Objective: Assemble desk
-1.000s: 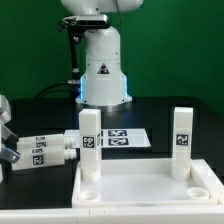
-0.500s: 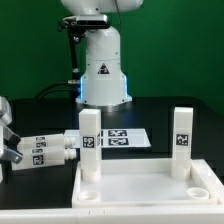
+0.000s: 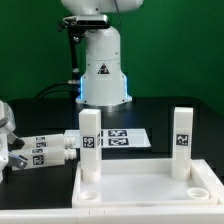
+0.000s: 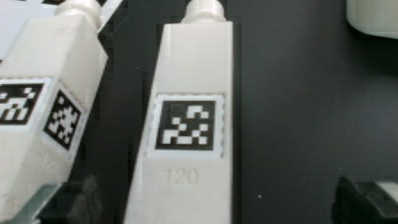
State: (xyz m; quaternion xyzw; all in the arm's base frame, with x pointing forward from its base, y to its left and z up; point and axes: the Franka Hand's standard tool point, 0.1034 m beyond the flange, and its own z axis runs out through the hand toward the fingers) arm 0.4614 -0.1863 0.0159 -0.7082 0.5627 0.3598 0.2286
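Observation:
The white rimmed tabletop point(image 3: 140, 190) lies at the front of the exterior view. Two tagged legs stand upright in its far corners, one on the exterior view's left point(image 3: 90, 140) and one on its right point(image 3: 182, 135). Two loose legs lie side by side on the black table at the left point(image 3: 50, 148). My gripper point(image 3: 8, 150) is at the far left edge, over their ends. In the wrist view it point(image 4: 210, 200) is open. Its dark fingertips point(image 4: 43, 200) stand either side of one lying leg point(image 4: 192, 120) without touching it. The second loose leg point(image 4: 45, 90) lies beside it.
The marker board point(image 3: 122, 138) lies flat behind the tabletop. The big white robot base point(image 3: 103, 65) stands at the back with cables to its left. The loose legs lie close together, with only a narrow dark gap between them.
My gripper has shifted slightly at the exterior view's left edge, a little lower over the loose legs. The legs and the tabletop have not moved.

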